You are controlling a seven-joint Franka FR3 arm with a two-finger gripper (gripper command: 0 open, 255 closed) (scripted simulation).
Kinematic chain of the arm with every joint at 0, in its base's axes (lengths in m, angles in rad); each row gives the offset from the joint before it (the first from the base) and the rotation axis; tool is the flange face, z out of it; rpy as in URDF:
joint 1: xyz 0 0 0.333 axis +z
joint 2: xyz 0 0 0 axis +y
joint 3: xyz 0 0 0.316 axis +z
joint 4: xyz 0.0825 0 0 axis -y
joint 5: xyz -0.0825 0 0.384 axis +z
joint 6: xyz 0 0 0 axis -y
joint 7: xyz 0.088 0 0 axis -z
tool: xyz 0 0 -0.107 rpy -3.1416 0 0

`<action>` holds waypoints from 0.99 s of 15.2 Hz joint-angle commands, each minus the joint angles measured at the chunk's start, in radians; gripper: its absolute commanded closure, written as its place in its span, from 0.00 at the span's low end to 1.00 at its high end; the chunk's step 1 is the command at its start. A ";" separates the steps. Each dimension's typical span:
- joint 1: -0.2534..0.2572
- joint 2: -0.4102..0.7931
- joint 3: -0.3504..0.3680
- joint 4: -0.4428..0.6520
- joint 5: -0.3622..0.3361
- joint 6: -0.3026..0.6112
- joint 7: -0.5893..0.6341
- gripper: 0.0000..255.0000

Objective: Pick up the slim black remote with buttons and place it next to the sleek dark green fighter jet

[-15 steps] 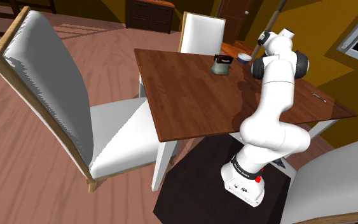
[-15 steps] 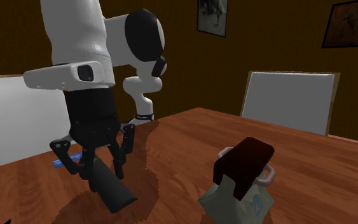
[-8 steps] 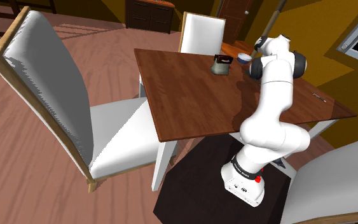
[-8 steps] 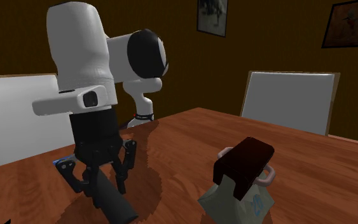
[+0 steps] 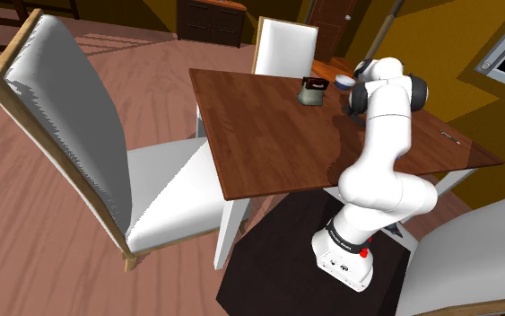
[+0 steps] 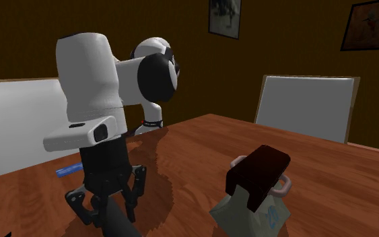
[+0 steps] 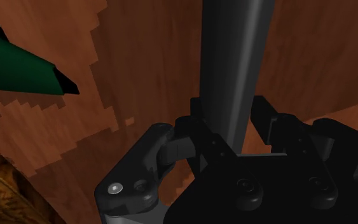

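Now: tool (image 6: 114,205) clamped on the slim dark remote (image 7: 231,57), low over the wooden worktop (image 6: 329,178).
2 fingers (image 7: 199,118) clasp the remote near 1 end; the rest sticks out past the fingertips toward the wood. Dark green jet (image 7: 12,67) lies on the worktop close by, apart from the remote. Second exterior view: dark-topped bag (image 6: 258,172) sits right of the tool, small blue item (image 6: 66,170) lies far left of it. Cannot tell if the remote touches the wood.
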 commanded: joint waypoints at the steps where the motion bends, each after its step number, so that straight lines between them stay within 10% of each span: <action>1: 0.001 0.009 0.005 -0.014 0.007 0.022 -0.008 1.00; 9: 0.001 0.009 0.005 -0.014 0.007 0.022 -0.008 1.00; 10: 0.002 0.009 0.005 -0.014 0.007 0.022 -0.008 0.00; 15: 0.002 0.009 0.005 -0.014 0.007 0.022 -0.008 0.00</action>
